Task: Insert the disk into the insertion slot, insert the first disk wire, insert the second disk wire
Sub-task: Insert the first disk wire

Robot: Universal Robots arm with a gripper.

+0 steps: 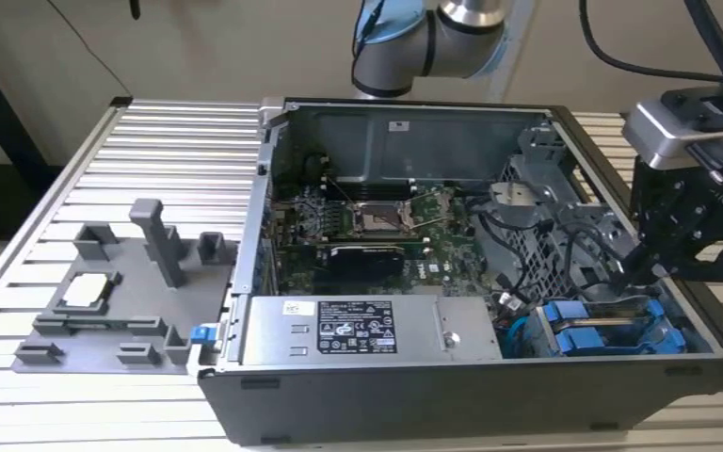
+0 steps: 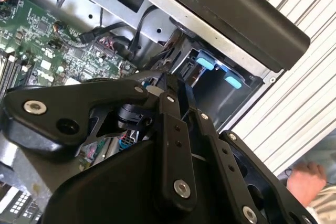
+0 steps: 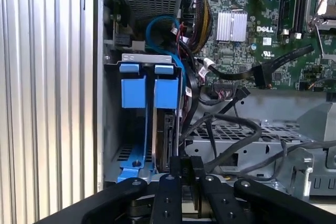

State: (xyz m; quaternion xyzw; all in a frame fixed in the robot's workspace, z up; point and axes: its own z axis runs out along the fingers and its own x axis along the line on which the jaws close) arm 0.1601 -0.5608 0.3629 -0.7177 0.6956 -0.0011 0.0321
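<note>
– Ribbed metal table (image 1: 148, 141), open case (image 1: 462, 395) lying on it, board (image 1: 387, 221) facing up. What sits beside the case?

– On the exterior view's left, a grey fixture (image 1: 123, 292) with upright posts. Inside the case, a labelled power supply (image 1: 349, 334) lies along the near wall.

– Where is the disk?

– In the first wrist view the disk (image 3: 168, 135) stands on edge in the slot (image 3: 111, 124), its blue tab level with the tab of the second carrier (image 3: 133, 92) just beside it. That carrier sits between the disk and the outer wall of the case.

– And the gripper?

– In the exterior view the gripper (image 1: 621, 271) reaches down into the case on the exterior view's right, its tip just above the blue carriers. In the first wrist view the gripper (image 3: 190, 163) hangs close to the disk's end, the end away from the tabs.

– Claw apart or together?

– Together, with barely a gap, in both wrist views. Whether anything is pinched between the fingers (image 2: 170, 129), I can't tell.

– Wires?

– Black cables (image 3: 231, 129) loop over the perforated cage (image 3: 247, 135) next to the slot, and one runs down towards the fingertips. A blue cable (image 3: 157, 24) curls near the tabs. I can't tell whether any of them is plugged into the disk.

– Anyone about?

– A hand (image 2: 307, 182) shows past the case, beyond the table's edge, in the second wrist view.
</note>
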